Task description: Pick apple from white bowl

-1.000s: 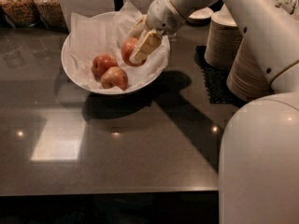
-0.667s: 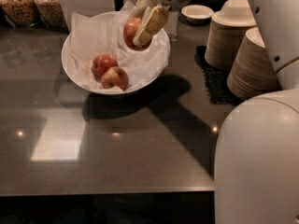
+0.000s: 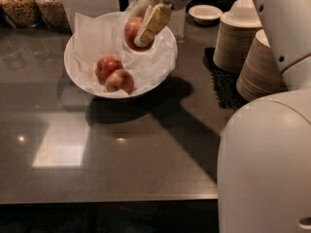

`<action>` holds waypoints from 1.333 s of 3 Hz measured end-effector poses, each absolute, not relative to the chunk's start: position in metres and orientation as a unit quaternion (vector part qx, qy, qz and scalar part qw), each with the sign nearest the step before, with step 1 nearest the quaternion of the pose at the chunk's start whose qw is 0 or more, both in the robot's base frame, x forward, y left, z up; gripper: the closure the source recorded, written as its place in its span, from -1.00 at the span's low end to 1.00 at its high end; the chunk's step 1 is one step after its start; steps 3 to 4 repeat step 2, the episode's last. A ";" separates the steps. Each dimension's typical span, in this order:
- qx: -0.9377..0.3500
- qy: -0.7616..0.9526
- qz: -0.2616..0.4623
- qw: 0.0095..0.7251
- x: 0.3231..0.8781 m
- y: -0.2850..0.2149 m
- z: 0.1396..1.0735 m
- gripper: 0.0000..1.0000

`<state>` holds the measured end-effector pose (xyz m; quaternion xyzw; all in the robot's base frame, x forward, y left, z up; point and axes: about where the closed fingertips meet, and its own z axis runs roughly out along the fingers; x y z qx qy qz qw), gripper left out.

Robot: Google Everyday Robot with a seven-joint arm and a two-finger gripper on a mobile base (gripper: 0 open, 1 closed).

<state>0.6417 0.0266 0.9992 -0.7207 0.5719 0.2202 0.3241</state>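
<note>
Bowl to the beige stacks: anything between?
Bare counter, the edge of the black mat and, near the back, a small white bowl, in the camera view. Tool holds an apple above the bowl.

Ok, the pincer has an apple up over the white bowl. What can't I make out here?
Camera view only.
- Apple, held in the pincer at top centre: right side covered by the near finger.
- White bowl: far rim hidden behind paper and pincer.
- Jars: tops cut off by the upper edge.
- Stacked bowls: right part behind the robot's arm.
</note>
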 end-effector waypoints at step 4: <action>-0.730 0.561 0.191 0.339 0.647 0.043 1.029 1.00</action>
